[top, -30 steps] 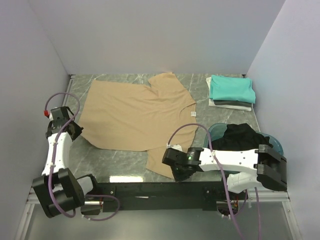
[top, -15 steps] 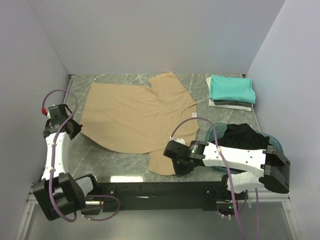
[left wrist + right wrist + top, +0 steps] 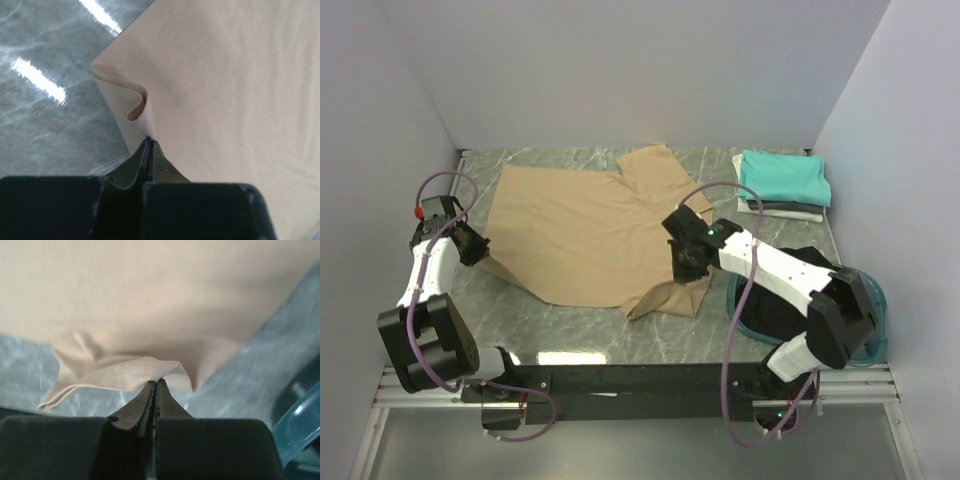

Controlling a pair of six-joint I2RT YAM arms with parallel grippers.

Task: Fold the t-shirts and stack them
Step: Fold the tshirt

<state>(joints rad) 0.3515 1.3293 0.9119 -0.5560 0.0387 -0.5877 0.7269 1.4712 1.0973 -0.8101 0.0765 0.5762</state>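
Spread mostly flat over the middle of the marble table [image 3: 570, 335]: tan t-shirt [image 3: 580, 230]. Pinched at its left edge by the left gripper [image 3: 477, 246], fingertips pressed together on a small raised curl of cloth, with bare marble just beside. Caught at its near right corner by the right gripper [image 3: 688, 265], fingers closed tight on a stitched hem, with that corner lifted and bunched into loose folds above the tabletop. At the far right corner of the table, well apart from the tan one: a folded stack [image 3: 782, 190], with teal t-shirt [image 3: 782, 175] on top, grey t-shirt [image 3: 775, 207] and white t-shirt [image 3: 808, 215] beneath. At the near right, partly under the right arm: round teal basin [image 3: 868, 318] holding a black garment [image 3: 765, 315], likely another t-shirt, though too crumpled and covered to tell for sure.
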